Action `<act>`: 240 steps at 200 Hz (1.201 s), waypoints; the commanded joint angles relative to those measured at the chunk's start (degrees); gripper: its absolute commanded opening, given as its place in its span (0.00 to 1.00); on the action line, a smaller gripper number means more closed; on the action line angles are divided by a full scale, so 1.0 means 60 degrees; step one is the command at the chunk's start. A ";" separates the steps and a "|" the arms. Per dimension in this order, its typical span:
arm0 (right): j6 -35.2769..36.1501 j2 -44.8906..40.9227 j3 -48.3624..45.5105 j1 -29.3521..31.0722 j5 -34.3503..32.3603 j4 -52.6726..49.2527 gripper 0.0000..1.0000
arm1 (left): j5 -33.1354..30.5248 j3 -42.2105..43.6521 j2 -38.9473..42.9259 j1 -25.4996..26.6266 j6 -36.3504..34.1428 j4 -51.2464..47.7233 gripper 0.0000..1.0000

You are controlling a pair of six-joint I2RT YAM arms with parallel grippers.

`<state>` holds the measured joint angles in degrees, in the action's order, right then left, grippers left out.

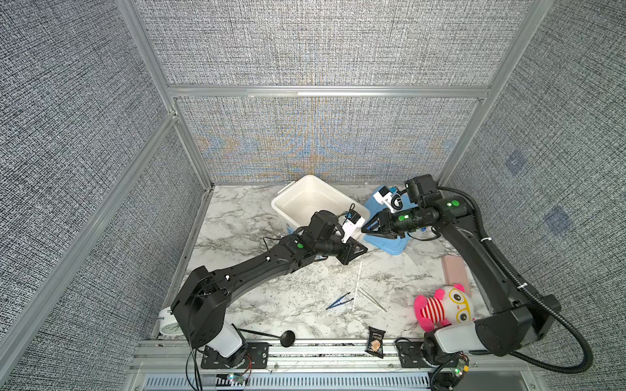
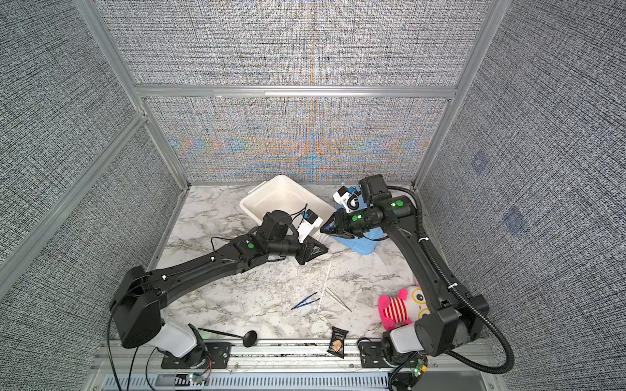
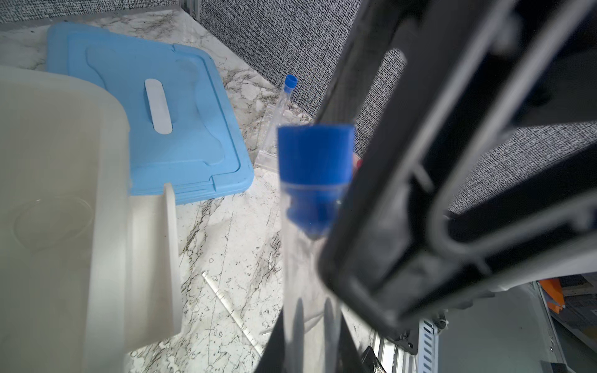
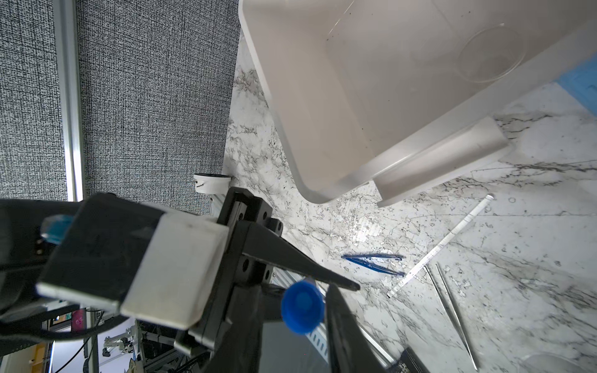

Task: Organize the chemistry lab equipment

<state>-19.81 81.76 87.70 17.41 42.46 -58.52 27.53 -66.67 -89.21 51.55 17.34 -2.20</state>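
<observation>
Left gripper (image 1: 364, 250) grips blue-capped tube (image 3: 307, 252); right gripper (image 1: 365, 229) at cap (image 4: 302, 306)

Layout of the table (image 1: 257, 304). Bin (image 1: 306, 198) at far centre; lid (image 1: 389, 245) just right of it; loose tube (image 3: 281, 106) farther right. Nearer, at centre: stick (image 1: 357, 286), with plastic tweezers (image 1: 338, 300) to its left and metal tweezers (image 1: 372, 299) to its right. Plush toy (image 1: 440, 308) near right; snack packet (image 1: 375, 342) at the near edge.

- Left gripper (image 1: 362, 250) and right gripper (image 1: 365, 229) nearly meet at the near corner of the bin (image 1: 315, 199); no passage between.
- Bin mouth open from above.
- Front-centre table (image 1: 271, 311) free, except blue tweezers (image 1: 338, 300), stick (image 1: 356, 287), metal tweezers (image 1: 372, 299).
- Plush toy (image 1: 443, 308) crowds right front.
</observation>
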 commanded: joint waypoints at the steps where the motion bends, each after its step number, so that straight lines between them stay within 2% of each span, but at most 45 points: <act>1: 0.0174 0.0037 0.0048 0.0000 0.0261 -0.0186 0.30 | 0.0078 -0.0061 0.0057 0.0049 -0.0209 0.0015 0.13; 45: 0.0301 0.0225 0.0221 0.0005 0.0188 -0.0229 0.30 | -0.0002 -0.0052 0.0117 0.0183 -0.0360 -0.0014 0.13; 58: 0.0314 0.0232 0.0258 0.0003 0.0259 -0.0211 0.23 | -0.0016 -0.0024 0.0118 0.0200 -0.0341 0.0056 0.13; 72: 0.0296 0.0194 0.0235 0.0002 0.0301 -0.0165 0.21 | -0.0109 0.0005 0.0123 0.0199 -0.0275 0.0095 0.13; 98: 0.0249 0.0074 0.0149 0.0013 0.0336 -0.0205 0.21 | -0.0495 -0.0108 0.0095 0.0205 -0.0188 -0.0106 0.13; 111: 0.0272 0.0002 0.0038 0.0002 0.0293 -0.0198 0.25 | -0.0476 -0.0079 0.0074 0.0198 -0.0182 -0.0025 0.13; 133: 0.0270 -0.0023 -0.0067 0.0000 0.0290 -0.0223 0.24 | -0.0461 -0.0147 -0.0009 0.0189 -0.0153 -0.0079 0.13; 162: 0.0224 -0.0041 -0.0158 0.0008 0.0284 -0.0124 0.15 | -0.0328 -0.0066 0.0041 0.0200 -0.0176 0.0086 0.13; 192: 0.0175 -0.0003 -0.0131 -0.0008 0.0361 -0.0061 0.12 | -0.0370 -0.0131 0.0044 0.0197 -0.0183 -0.0015 0.14; 210: 0.0208 0.0010 -0.0120 -0.0026 0.0336 -0.0046 0.11 | -0.0328 -0.0036 0.0032 0.0194 -0.0138 0.0157 0.17; 224: 0.0196 0.0040 -0.0097 -0.0082 0.0333 -0.0039 0.11 | -0.0430 -0.0100 -0.0003 0.0186 -0.0075 0.0057 0.27; 240: 0.0243 0.0012 -0.0074 -0.0149 0.0318 -0.0034 0.11 | -0.0414 -0.0098 -0.0007 0.0194 -0.0061 0.0052 0.30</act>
<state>-18.70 81.95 86.70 16.95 42.92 -59.00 25.43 -67.05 -89.10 52.77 16.84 -2.76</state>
